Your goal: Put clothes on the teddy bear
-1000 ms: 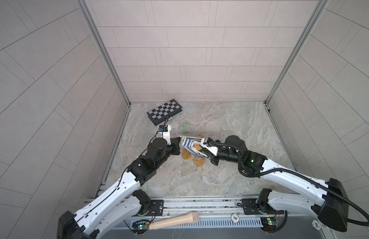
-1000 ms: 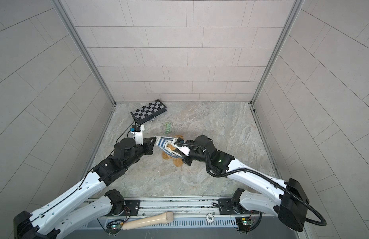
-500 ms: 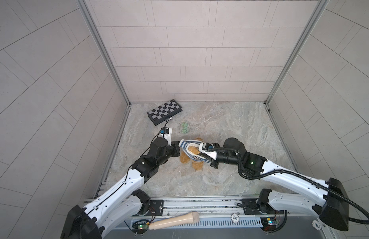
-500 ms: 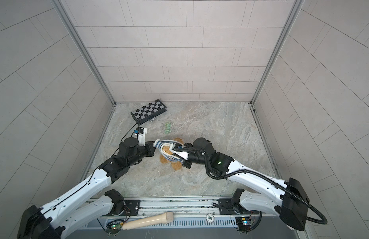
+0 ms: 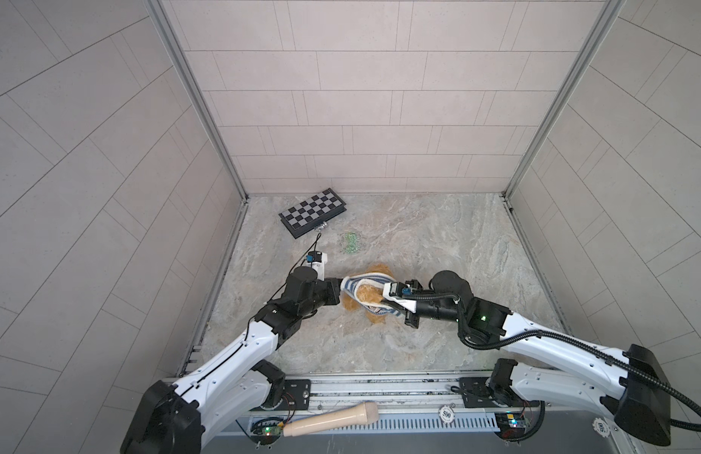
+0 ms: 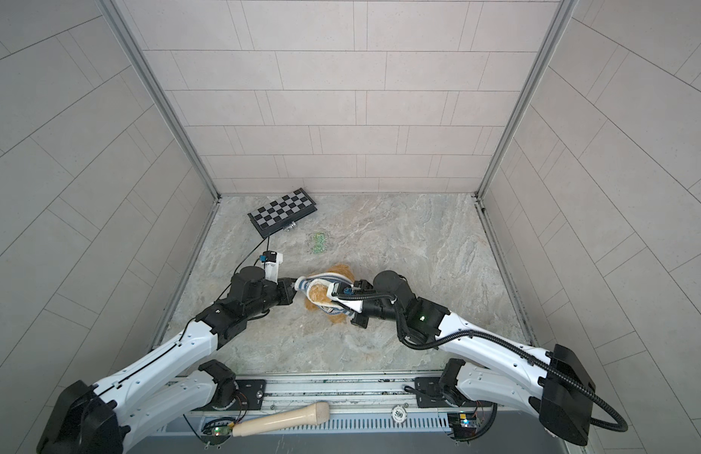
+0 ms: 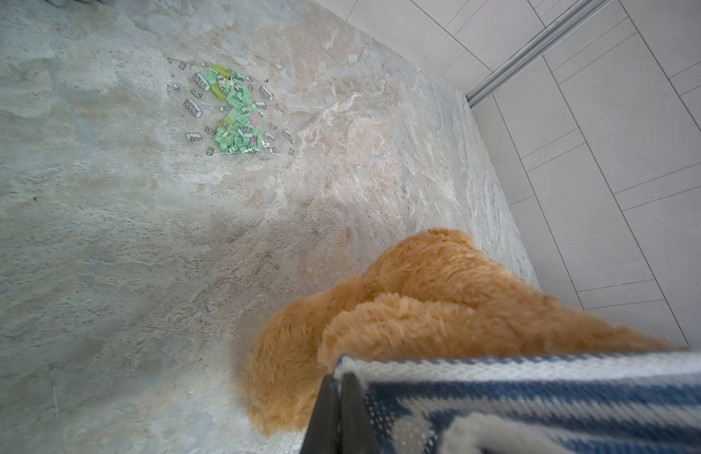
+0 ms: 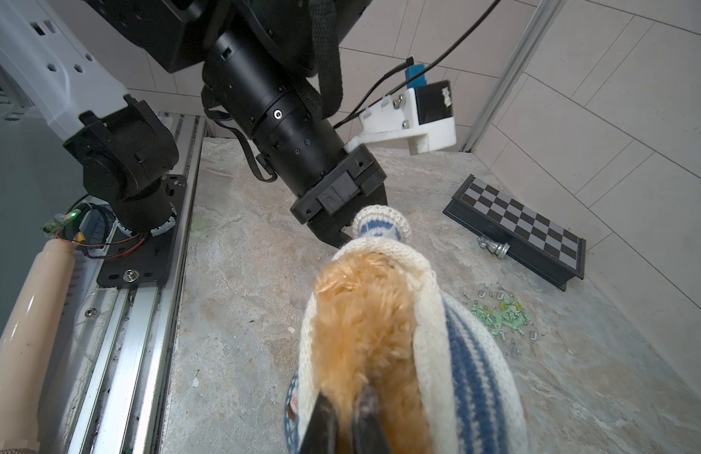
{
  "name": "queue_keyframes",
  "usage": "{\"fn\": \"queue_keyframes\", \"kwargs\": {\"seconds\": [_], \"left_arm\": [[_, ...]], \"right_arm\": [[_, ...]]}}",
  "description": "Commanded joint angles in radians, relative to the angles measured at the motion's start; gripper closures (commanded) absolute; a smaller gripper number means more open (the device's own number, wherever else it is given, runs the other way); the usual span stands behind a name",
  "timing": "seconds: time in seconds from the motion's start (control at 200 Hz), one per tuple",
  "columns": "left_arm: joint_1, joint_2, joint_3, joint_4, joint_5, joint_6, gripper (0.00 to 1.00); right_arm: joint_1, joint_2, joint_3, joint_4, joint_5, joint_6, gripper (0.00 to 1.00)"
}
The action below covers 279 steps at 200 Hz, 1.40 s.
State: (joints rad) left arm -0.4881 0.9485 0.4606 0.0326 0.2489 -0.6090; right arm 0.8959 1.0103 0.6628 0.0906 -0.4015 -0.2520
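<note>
The teddy bear [image 5: 374,271] [image 6: 341,271] lies mid-table, golden-brown and fluffy. A blue-and-white striped knitted sweater [image 5: 364,280] [image 6: 327,278] is stretched in a loop around its body. My left gripper [image 5: 341,285] [image 6: 295,285] is shut on the sweater's left edge; its wrist view shows the pinched hem [image 7: 537,393] at the jaws [image 7: 340,377], with bear fur [image 7: 439,295] beyond. My right gripper [image 5: 393,310] [image 6: 351,310] is shut at the sweater's opposite edge. In its wrist view, fur [image 8: 360,314] bulges around the closed tips [image 8: 347,405] inside the cream hem [image 8: 423,334].
A folded chessboard [image 5: 312,212] lies at the back left with a loose chess piece [image 5: 321,227] beside it. A small bag of green bricks [image 5: 351,241] sits behind the bear. A cream handle [image 5: 333,420] rests on the front rail.
The sweater, stretched between the grippers a second ago, is now spread open a little wider around the bear. Both grippers have moved toward the table's front, still shut.
</note>
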Motion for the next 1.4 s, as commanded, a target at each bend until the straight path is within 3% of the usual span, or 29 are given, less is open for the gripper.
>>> {"fn": "queue_keyframes", "kwargs": {"seconds": [0.0, 0.29, 0.676, 0.906, 0.966, 1.056, 1.121, 1.251, 1.392], "left_arm": [[0.049, 0.021, -0.035, -0.062, -0.084, 0.022, 1.00], [0.043, 0.006, -0.002, -0.118, -0.085, 0.078, 1.00], [-0.103, -0.126, 0.057, -0.111, 0.054, 0.066, 1.00], [-0.104, -0.193, 0.039, -0.137, 0.087, 0.056, 1.00], [-0.103, -0.202, 0.036, -0.163, 0.083, 0.064, 0.93], [-0.104, -0.235, 0.022, -0.175, 0.072, 0.057, 0.62], [-0.104, -0.277, 0.006, -0.170, 0.069, 0.030, 0.49], [-0.106, -0.380, -0.086, -0.013, 0.105, -0.124, 0.40], [-0.195, -0.382, -0.146, 0.130, 0.031, -0.232, 0.41]], "right_arm": [[0.012, -0.092, 0.013, 0.064, -0.080, -0.003, 1.00], [0.012, -0.150, 0.003, 0.171, -0.070, 0.091, 1.00], [0.012, 0.054, 0.130, 0.115, 0.290, 0.283, 1.00], [0.012, 0.085, 0.096, 0.158, 0.331, 0.327, 1.00], [0.012, 0.078, 0.092, 0.163, 0.328, 0.329, 1.00], [0.012, 0.074, 0.082, 0.186, 0.316, 0.342, 1.00], [0.012, 0.074, 0.077, 0.193, 0.318, 0.350, 1.00], [0.014, 0.079, 0.068, 0.194, 0.368, 0.371, 1.00], [0.021, 0.091, 0.052, 0.236, 0.404, 0.395, 1.00]]}}
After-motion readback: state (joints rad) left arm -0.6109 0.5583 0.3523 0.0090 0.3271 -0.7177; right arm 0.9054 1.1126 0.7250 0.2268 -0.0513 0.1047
